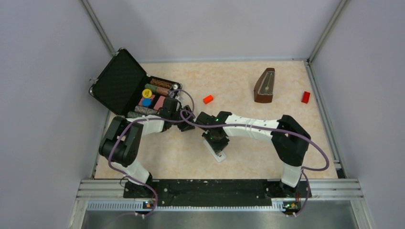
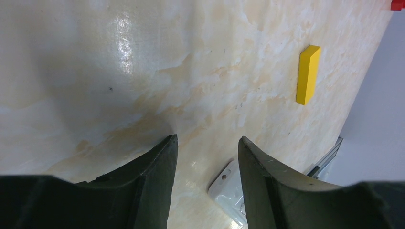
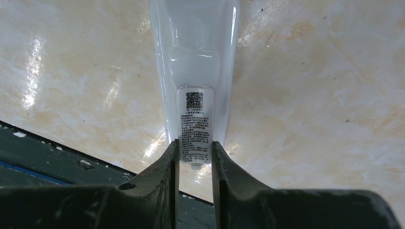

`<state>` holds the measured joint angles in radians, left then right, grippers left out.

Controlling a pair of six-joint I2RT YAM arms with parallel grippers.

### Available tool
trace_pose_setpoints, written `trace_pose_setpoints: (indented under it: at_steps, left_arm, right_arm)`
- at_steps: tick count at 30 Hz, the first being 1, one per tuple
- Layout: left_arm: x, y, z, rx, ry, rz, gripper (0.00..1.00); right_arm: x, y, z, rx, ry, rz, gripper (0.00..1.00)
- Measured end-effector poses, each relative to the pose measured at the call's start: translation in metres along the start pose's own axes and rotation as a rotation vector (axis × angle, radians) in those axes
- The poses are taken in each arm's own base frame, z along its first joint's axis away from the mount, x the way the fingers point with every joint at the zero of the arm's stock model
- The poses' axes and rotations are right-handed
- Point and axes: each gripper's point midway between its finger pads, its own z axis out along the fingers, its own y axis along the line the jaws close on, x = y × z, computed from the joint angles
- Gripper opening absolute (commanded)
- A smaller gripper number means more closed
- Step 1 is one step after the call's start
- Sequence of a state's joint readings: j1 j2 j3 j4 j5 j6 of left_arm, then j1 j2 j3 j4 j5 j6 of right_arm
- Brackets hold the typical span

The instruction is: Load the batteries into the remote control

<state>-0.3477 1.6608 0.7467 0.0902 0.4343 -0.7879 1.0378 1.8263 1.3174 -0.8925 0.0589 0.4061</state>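
While my right claw (image 3: 194,145) pinches labelled cover (image 3: 194,119) on remote control (image 3: 193,47), lying back-up on counter (image 3: 310,95), my left claw (image 2: 207,143) hangs spread, empty. Can't spot batteries; cover still on, so loading all ahead, I reckon.

Remote control (image 1: 219,155) under right pincer (image 1: 216,144), case (image 1: 122,81) back left, metronome (image 1: 265,87) back right

White remote control (image 3: 193,71), labelled back upward
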Motion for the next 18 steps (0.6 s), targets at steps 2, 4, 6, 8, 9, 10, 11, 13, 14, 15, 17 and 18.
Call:
trace_pose_setpoints:
  at_steps: [2, 4, 6, 8, 9, 10, 11, 13, 14, 15, 17, 18]
  left_arm:
    - [-0.0001, -0.0001, 0.0000, 0.000, 0.000, 0.000, 0.55]
    - [0.0000, -0.0001, 0.0000, 0.000, 0.000, -0.003, 0.55]
    - [-0.0003, -0.0001, 0.0000, 0.001, -0.002, -0.003, 0.55]
    - [-0.0004, 0.0001, 0.0000, 0.000, -0.002, -0.004, 0.55]
    - [-0.0004, 0.0001, 0.0000, 0.000, -0.002, -0.004, 0.55]
    - [-0.0005, 0.0001, 0.0000, 0.000, -0.002, -0.004, 0.55]
    - [-0.0005, 0.0001, 0.0000, 0.000, -0.002, -0.005, 0.55]
    - [-0.0005, 0.0002, -0.0001, 0.000, -0.002, -0.007, 0.55]
    - [-0.0005, 0.0004, 0.0000, 0.001, -0.003, -0.008, 0.55]
    - [-0.0006, 0.0002, 0.0001, 0.001, -0.003, -0.008, 0.55]
    - [-0.0009, 0.0001, 0.0002, 0.002, -0.004, -0.011, 0.55]
    - [-0.0009, 0.0001, 0.0003, 0.003, -0.003, -0.011, 0.55]
  right_arm:
    - [0.0002, 0.0001, 0.0000, -0.002, 0.000, -0.004, 0.08]
    - [0.0004, 0.0002, 0.0002, -0.003, 0.001, -0.005, 0.08]
    - [0.0004, 0.0002, -0.0001, -0.003, 0.000, -0.005, 0.08]
    - [0.0010, 0.0000, -0.0006, -0.004, -0.001, -0.006, 0.08]
    - [0.0020, -0.0005, -0.0008, -0.004, 0.000, -0.006, 0.08]
    - [0.0034, -0.0011, -0.0007, -0.003, 0.002, -0.006, 0.08]
    - [0.0046, -0.0018, -0.0006, 0.000, 0.006, -0.006, 0.08]
    - [0.0066, -0.0028, 0.0001, 0.003, 0.012, -0.010, 0.08]
    - [0.0071, -0.0034, 0.0000, 0.005, 0.014, -0.012, 0.08]
    - [0.0071, -0.0037, 0.0000, 0.006, 0.014, -0.013, 0.08]
    - [0.0071, -0.0037, 0.0000, 0.006, 0.014, -0.014, 0.08]
    - [0.0071, -0.0037, 0.0000, 0.006, 0.014, -0.014, 0.08]
